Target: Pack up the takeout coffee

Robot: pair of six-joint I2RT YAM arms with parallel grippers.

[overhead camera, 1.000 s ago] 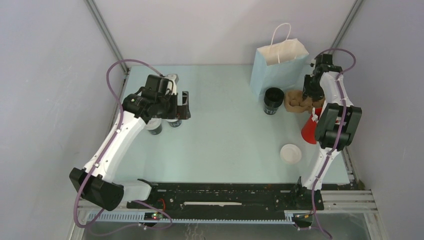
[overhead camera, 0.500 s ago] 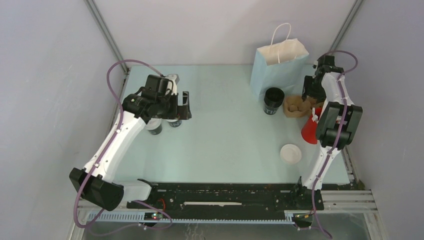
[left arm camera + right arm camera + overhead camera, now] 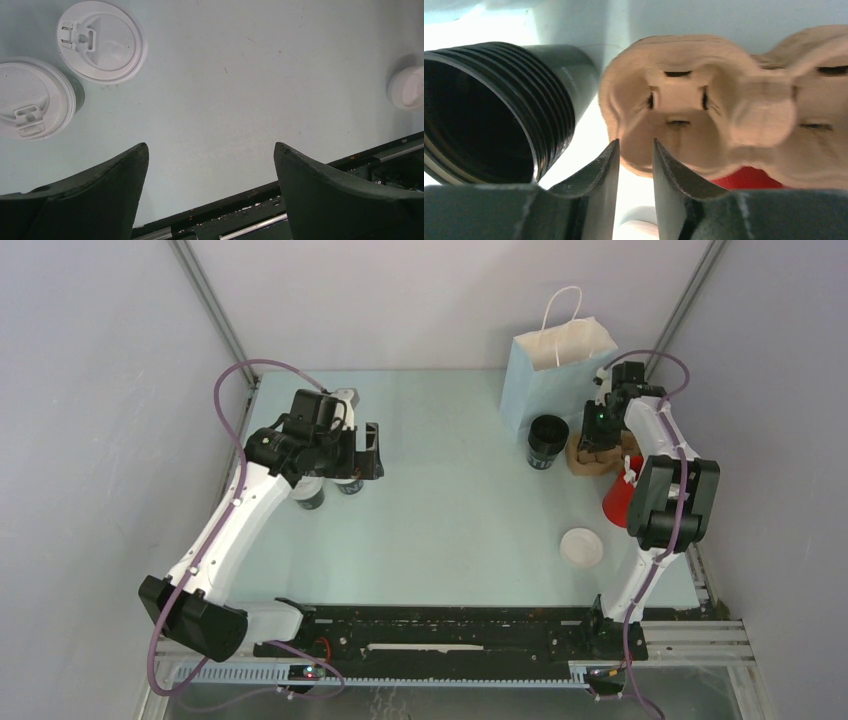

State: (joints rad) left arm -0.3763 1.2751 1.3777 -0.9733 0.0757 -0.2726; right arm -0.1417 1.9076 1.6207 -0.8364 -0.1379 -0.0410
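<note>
Right gripper (image 3: 635, 146) sits low at the near rim of the carrier (image 3: 704, 100). Its jaws are drawn narrow, with the rim's edge showing in the slot between them. Whether they already pinch the pulp or stand just off it, I cannot tell from this angle. Left gripper (image 3: 210, 150) hangs spread wide and empty on the table's left side, above two lidded cups (image 3: 101, 41).

On the far right of the table, the carrier lies just beside the black cups (image 3: 547, 440), in front of the bag (image 3: 556, 375). A red cup (image 3: 620, 502) is on its near side, and a loose lid (image 3: 581, 547) lies nearer the bases, well apart.

I judge the carrier to be moulded pulp: light, rough enough not to slip, and fairly stiff across its wells but easy to crush at a thin edge. The outer rim will do for a hold, but the ridge between two wells looks sturdier, and a grip far off centre would likely let it droop. The black cups are nested and open-topped, so they should resist a hard pinch.

No writing can be read. The bag's blue face is plain. The lids carry raised lettering, and the outer black cup's side has faint print, all too small to make out.
</note>
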